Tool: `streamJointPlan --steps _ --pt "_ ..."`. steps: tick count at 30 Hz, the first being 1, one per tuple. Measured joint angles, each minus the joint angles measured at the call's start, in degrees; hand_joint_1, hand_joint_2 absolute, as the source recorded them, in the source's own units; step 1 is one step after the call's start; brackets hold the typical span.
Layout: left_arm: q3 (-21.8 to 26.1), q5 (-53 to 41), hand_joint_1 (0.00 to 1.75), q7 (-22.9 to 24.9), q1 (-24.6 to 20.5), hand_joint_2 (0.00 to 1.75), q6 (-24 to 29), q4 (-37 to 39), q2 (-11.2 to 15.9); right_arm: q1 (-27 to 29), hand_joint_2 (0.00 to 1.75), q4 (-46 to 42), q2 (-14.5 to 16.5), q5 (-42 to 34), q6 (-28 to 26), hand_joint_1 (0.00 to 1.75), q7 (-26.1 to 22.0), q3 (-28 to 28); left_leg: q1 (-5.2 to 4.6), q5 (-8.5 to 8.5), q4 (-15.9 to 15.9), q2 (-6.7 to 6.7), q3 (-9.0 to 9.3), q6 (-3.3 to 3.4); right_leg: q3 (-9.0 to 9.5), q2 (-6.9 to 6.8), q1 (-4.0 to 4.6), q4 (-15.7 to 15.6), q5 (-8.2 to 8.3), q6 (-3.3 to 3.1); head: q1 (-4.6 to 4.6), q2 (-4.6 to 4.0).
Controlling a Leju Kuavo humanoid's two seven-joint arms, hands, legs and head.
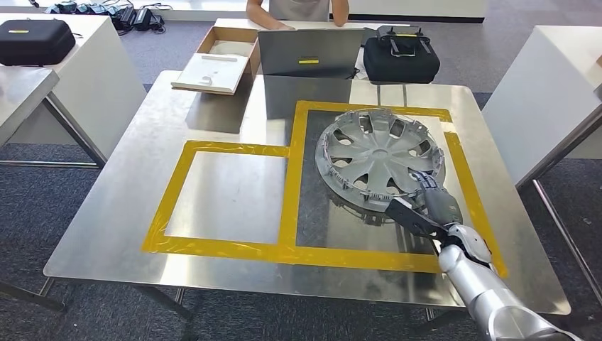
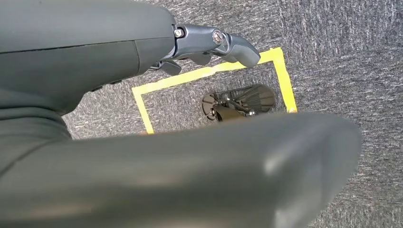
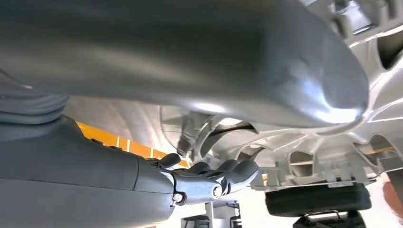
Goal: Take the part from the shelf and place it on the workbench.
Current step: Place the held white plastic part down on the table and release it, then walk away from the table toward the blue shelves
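The part is a silver spoked wheel cover. It lies on the steel workbench, inside the larger yellow-taped rectangle on the right. My right hand is open at its near rim. Seen from the right wrist, the thumb lies over the wheel cover and the dark fingers reach over its rim. My left hand hangs over grey carpet with its fingers stretched out and nothing in them.
A smaller yellow-taped square marks the bench's left half. At the far edge stand a cardboard box, a grey panel and a black case, with a person behind. White tables flank the bench.
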Motion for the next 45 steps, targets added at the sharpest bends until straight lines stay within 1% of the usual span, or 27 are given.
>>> streamJointPlan --steps 2,5,9,12,14,17,21,24,27,30,32,35,37,38,39,40,42,43,44,45 --pt "0.00 -0.02 0.00 -0.38 0.04 0.00 0.00 0.01 -0.01 1.23 0.00 -1.68 -0.48 -3.15 -1.42 0.00 -1.33 -1.20 0.01 0.00 -0.01 -0.02 0.00 0.00 0.00 -0.01 0.01 0.00 0.00 0.00 -0.01 0.00" --pt "0.00 -0.04 0.00 -1.09 0.14 0.00 0.00 0.02 0.00 4.92 0.00 -7.15 -1.64 -11.47 -2.99 0.00 -4.67 -4.44 0.01 -0.01 -0.02 -0.12 -0.01 0.00 0.02 -0.09 0.00 0.00 -0.05 -0.01 0.00 0.00" --pt "0.00 0.00 0.00 -2.02 0.50 0.00 0.00 0.03 0.04 13.55 0.00 -20.38 -3.34 -24.36 -3.09 0.00 -9.41 -10.31 -0.02 -0.08 -0.02 -0.27 -0.09 -0.01 0.05 -0.21 -0.01 -0.01 -0.13 -0.03 0.01 0.00" --pt "0.19 0.65 0.00 -2.95 0.74 0.00 -0.05 0.06 0.13 20.02 0.00 -32.41 -3.33 -29.25 -3.39 0.00 -12.18 -14.07 -0.03 -0.14 -0.04 -0.29 -0.12 -0.04 0.03 -0.20 0.00 -0.01 -0.16 -0.04 0.01 0.00" --pt "0.61 1.20 0.00 -3.25 0.90 0.00 -0.09 0.08 0.19 23.61 0.00 -40.55 -2.69 -30.43 -3.90 0.00 -13.58 -15.60 -0.02 -0.15 -0.07 -0.28 -0.10 -0.06 0.00 -0.20 0.01 -0.01 -0.19 -0.06 0.00 0.00" --pt "1.31 1.95 0.00 -3.24 1.11 0.00 -0.01 0.09 0.22 27.38 0.00 -50.91 -1.57 -31.45 -4.47 0.00 -15.48 -16.36 -0.02 -0.15 -0.12 -0.24 -0.07 -0.06 -0.04 -0.19 0.01 0.00 -0.23 -0.12 -0.01 0.00" --pt "2.17 2.38 0.00 -3.19 1.21 0.00 0.25 0.09 0.22 30.47 0.00 -61.30 -0.17 -32.22 -4.08 0.00 -17.31 -16.50 -0.01 -0.13 -0.16 -0.22 -0.05 -0.09 -0.04 -0.19 0.01 0.01 -0.26 -0.16 -0.01 0.00" --pt "2.56 2.44 0.00 -3.19 1.22 0.00 0.38 0.09 0.22 32.17 0.00 -66.87 0.75 -32.60 -3.49 0.00 -17.87 -16.51 -0.06 -0.14 -0.15 -0.22 -0.05 -0.08 -0.03 -0.19 -0.03 -0.02 -0.25 -0.16 0.00 0.00" --pt "2.95 2.49 0.00 -3.01 1.20 0.00 0.61 0.09 0.22 33.50 0.00 -71.65 1.32 -35.34 -0.73 0.00 -18.25 -16.52 -0.21 -0.18 -0.13 -0.23 -0.05 -0.02 -0.03 -0.19 -0.20 -0.04 -0.25 -0.11 -0.01 0.00" --pt "3.45 2.51 0.00 -2.56 1.18 0.00 0.80 0.09 0.22 35.23 0.00 -77.82 1.92 -39.47 4.89 0.00 -18.38 -16.42 -0.42 -0.28 -0.09 -0.23 -0.06 0.11 -0.02 -0.19 -0.46 -0.06 -0.30 0.03 0.00 0.00" --pt "3.76 2.51 0.00 -2.29 1.18 0.00 0.96 0.09 0.22 36.56 0.00 -81.47 2.37 -39.92 7.68 0.00 -18.40 -16.16 -0.56 -0.40 -0.04 -0.23 -0.06 0.25 0.00 -0.19 -0.60 -0.07 -0.38 0.17 -0.01 0.00" --pt "3.97 2.51 0.00 -2.03 1.17 0.00 1.15 0.08 0.23 38.25 0.00 -86.00 2.82 -38.51 8.75 0.00 -18.39 -15.32 -0.83 -0.58 0.08 -0.23 -0.05 0.59 0.08 -0.17 -0.85 -0.14 -0.44 0.51 -0.02 0.00" --pt "4.07 2.51 0.00 -1.98 1.15 0.00 1.16 0.07 0.19 38.93 0.00 -88.31 2.90 -37.47 7.97 0.00 -18.39 -14.78 -0.66 -0.37 -0.26 -0.17 0.10 0.97 0.22 -0.15 -0.88 -0.11 -0.51 0.83 -0.03 0.00" --pt "4.13 2.51 0.00 -1.97 1.14 0.00 1.16 0.07 0.14 39.20 0.00 -89.28 2.92 -36.94 7.39 0.00 -18.39 -14.56 -0.47 -0.15 -0.59 -0.09 0.24 1.19 0.09 -0.14 -0.87 0.42 -0.96 0.99 0.04 0.00" --pt "4.19 2.50 0.00 -1.97 1.11 0.00 1.18 0.05 0.10 39.43 0.00 -90.05 2.92 -36.37 6.83 0.00 -18.39 -14.38 -0.24 0.03 -0.92 0.02 0.35 1.40 -0.58 -0.13 -0.86 2.01 -2.12 1.16 0.15 0.00" --pt "4.23 2.48 0.00 -1.96 1.09 0.00 1.22 0.04 0.07 39.70 0.00 -90.66 2.93 -35.83 6.37 0.00 -18.38 -14.25 -0.10 0.15 -1.14 0.15 0.40 1.54 -1.87 -0.13 -0.97 4.86 -3.88 1.33 0.27 0.00" --pt "4.28 2.41 0.00 -1.91 1.08 0.00 1.29 0.02 0.06 40.32 0.00 -91.37 2.95 -34.99 5.82 0.00 -18.37 -14.12 -0.04 0.23 -1.14 0.33 0.25 1.60 -5.67 -0.13 -1.19 12.67 -7.61 1.73 0.45 0.00" --pt "4.28 2.37 0.00 -1.87 1.09 0.00 1.31 0.02 0.04 40.66 0.00 -91.58 2.95 -34.78 5.69 0.00 -18.36 -14.12 0.00 0.26 -1.07 0.39 0.15 1.53 -7.08 -0.13 -1.35 15.46 -8.31 1.92 0.46 0.00" --pt "4.28 2.35 0.00 -1.83 1.09 0.00 1.31 0.02 0.02 40.94 0.00 -91.74 2.96 -34.67 5.65 0.00 -18.36 -14.11 0.09 0.31 -0.97 0.43 0.03 1.42 -7.53 -0.14 -1.52 16.22 -7.76 2.09 0.46 0.00" --pt "4.28 2.32 0.00 -1.80 1.06 0.00 1.32 0.02 -0.01 41.14 0.00 -91.93 2.97 -34.62 5.65 0.00 -18.36 -14.11 0.25 0.36 -0.81 0.43 -0.10 1.24 -6.81 -0.16 -1.71 14.58 -6.10 2.29 0.47 0.00"
